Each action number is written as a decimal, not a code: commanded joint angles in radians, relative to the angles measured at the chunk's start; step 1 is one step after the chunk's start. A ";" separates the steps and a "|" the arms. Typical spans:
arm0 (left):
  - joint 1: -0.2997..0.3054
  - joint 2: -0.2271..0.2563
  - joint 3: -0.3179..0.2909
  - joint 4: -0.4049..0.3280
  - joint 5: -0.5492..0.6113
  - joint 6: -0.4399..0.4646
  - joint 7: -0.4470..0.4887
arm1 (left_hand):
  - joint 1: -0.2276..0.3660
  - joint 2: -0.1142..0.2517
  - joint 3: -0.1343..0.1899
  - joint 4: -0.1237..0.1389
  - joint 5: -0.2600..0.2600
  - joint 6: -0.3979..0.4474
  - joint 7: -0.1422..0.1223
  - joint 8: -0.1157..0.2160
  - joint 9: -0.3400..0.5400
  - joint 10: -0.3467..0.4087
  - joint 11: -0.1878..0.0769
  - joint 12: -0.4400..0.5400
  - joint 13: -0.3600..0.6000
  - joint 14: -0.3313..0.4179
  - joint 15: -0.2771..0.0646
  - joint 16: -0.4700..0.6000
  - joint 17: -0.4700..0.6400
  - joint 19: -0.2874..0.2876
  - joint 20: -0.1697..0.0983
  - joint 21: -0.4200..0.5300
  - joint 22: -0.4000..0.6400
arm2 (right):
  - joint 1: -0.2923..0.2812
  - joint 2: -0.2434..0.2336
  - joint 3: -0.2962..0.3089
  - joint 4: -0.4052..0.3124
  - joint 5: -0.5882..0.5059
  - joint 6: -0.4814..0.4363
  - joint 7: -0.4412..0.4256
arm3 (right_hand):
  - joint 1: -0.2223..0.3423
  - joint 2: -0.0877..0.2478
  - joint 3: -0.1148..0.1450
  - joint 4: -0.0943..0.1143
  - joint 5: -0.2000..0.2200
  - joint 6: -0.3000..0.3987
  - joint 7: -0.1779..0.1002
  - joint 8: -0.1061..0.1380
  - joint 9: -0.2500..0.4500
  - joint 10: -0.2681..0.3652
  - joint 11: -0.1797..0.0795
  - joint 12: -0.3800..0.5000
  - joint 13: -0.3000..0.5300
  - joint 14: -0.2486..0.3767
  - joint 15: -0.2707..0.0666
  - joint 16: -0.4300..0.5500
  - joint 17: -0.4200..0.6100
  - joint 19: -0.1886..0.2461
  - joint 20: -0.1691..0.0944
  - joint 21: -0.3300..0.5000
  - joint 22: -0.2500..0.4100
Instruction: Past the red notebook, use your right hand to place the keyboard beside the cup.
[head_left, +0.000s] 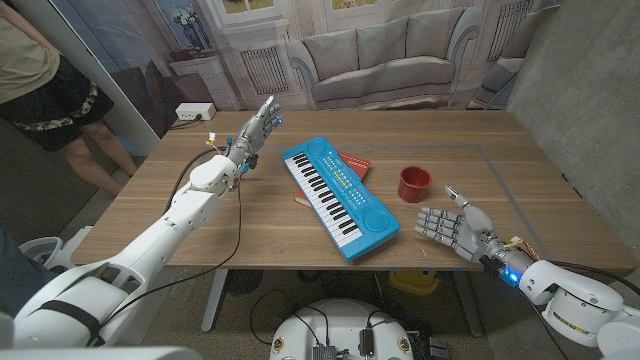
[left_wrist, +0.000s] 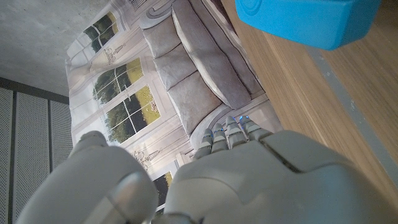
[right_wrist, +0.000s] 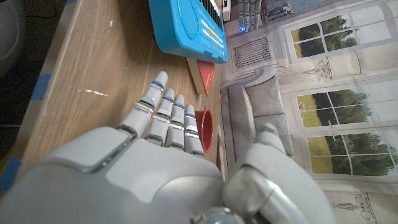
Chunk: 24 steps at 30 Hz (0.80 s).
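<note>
A blue toy keyboard (head_left: 338, 196) lies diagonally across the middle of the table, partly on top of a red notebook (head_left: 352, 164). A red cup (head_left: 414, 183) stands to its right. My right hand (head_left: 452, 228) is open near the table's front right, fingers pointing toward the keyboard's near end, a short gap from it. The right wrist view shows the keyboard (right_wrist: 186, 28), the notebook (right_wrist: 206, 76) and the cup (right_wrist: 206, 129) beyond my fingers (right_wrist: 166, 118). My left hand (head_left: 256, 130) hovers open at the back left, apart from the keyboard (left_wrist: 305, 18).
A white power strip (head_left: 194, 112) sits at the table's back left corner. A cable (head_left: 238, 215) runs along my left arm. A person (head_left: 50, 95) stands at the far left beside the table. A printed sofa backdrop (head_left: 380, 60) hangs behind the table.
</note>
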 joint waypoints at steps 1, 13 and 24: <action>-0.006 -0.010 0.006 0.020 -0.003 -0.006 -0.015 | 0.005 0.000 -0.006 0.003 0.002 0.006 0.000 -0.005 0.003 0.001 0.002 0.001 0.004 0.002 -0.001 -0.001 0.003 -0.001 -0.010 -0.002 0.002 | -0.020 -0.009 0.041 -0.022 0.062 -0.072 -0.008 | 0.008 -0.001 -0.001 -0.006 -0.004 0.010 0.021 0.005 0.003 0.010 -0.001 0.003 0.001 0.009 0.001 -0.001 0.001 0.007 0.001 0.000 0.002; -0.001 -0.008 0.008 0.007 -0.004 0.000 -0.015 | 0.009 0.001 -0.007 0.002 0.002 0.006 0.000 -0.005 0.003 0.000 0.003 0.000 0.004 0.002 -0.002 -0.001 0.003 0.000 -0.007 -0.002 0.002 | -0.007 -0.026 0.068 -0.014 0.141 -0.166 0.022 | 0.017 -0.006 -0.002 -0.013 -0.005 -0.003 0.031 -0.003 0.003 0.008 0.010 -0.002 0.001 0.015 0.016 -0.004 0.000 0.014 0.013 -0.004 0.001; -0.007 -0.018 0.004 0.024 -0.009 -0.016 -0.020 | 0.013 0.001 -0.009 0.000 0.002 0.006 0.002 -0.005 0.003 0.000 0.004 0.000 0.004 0.001 -0.002 -0.002 0.003 0.001 -0.007 -0.002 0.002 | 0.013 -0.022 0.045 0.003 0.170 -0.178 0.041 | 0.026 -0.013 -0.003 -0.021 -0.005 -0.005 0.037 -0.005 0.003 0.007 0.023 -0.005 0.001 0.016 0.026 -0.008 0.000 0.015 0.022 -0.009 0.001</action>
